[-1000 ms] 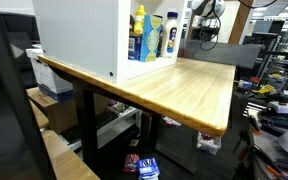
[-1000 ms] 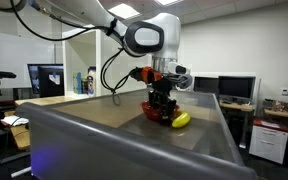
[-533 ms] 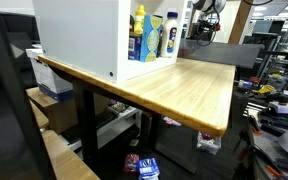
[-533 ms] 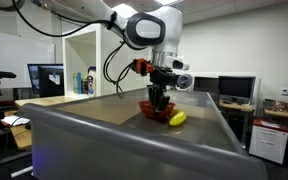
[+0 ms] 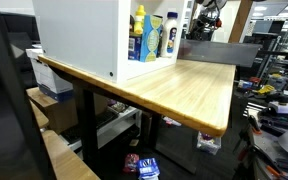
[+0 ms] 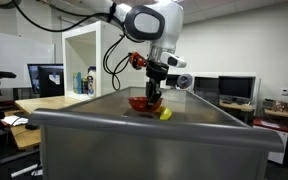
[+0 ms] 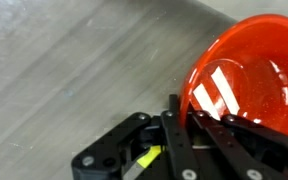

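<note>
Clearly, the black metal gripper (image 7: 180,122) is clamped on the thin rim of the glossy red round plastic bowl (image 7: 249,75), over the dull, streaked grey tabletop (image 7: 64,70). Just beside the bowl lies 1 small, smooth yellow rounded object (image 6: 165,113).

Looks like an office lab: wooden bench (image 5: 184,90), white cabinet (image 5: 79,35), monitors (image 6: 46,80) along white walls
</note>
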Controlling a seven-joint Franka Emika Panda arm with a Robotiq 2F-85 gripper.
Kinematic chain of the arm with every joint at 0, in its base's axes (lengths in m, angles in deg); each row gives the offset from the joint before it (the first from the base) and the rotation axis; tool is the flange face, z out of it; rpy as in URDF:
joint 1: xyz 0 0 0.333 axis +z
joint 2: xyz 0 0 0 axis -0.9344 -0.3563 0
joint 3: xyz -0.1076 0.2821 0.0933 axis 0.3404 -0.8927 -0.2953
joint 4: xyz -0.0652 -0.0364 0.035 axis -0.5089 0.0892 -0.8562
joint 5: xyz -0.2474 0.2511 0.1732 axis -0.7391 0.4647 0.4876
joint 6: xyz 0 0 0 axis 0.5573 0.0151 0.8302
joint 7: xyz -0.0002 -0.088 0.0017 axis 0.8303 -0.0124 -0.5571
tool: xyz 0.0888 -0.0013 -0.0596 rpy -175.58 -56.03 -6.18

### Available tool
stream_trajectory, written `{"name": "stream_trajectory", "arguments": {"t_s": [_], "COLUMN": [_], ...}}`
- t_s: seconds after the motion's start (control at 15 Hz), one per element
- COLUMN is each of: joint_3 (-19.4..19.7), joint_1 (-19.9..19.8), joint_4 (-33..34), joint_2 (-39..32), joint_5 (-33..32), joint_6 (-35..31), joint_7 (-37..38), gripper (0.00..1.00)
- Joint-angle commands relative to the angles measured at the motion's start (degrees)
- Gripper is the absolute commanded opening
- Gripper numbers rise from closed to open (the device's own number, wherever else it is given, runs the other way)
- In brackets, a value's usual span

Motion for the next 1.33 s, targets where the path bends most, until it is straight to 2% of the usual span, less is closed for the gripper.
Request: {"name": "stream_trajectory", "arguments": {"t_s": [0.0, 0.4, 0.87, 1.27], "joint_3": [0.2, 1.5, 3.8, 4.6], "joint_1": [-0.5, -0.7, 0.3, 1.0], "joint_4": [-0.6, -0.7, -1.7, 1.7], "joint_2": [2.0, 4.6, 10.9, 13.4], "joint_5": [2.5, 3.3, 0.7, -2.9], "joint_6": [2.1, 2.3, 2.2, 9.1], "joint_7": [3.0, 5.7, 11.6, 16.9], "gripper": [0.01, 0.01, 0.01, 0.01]}}
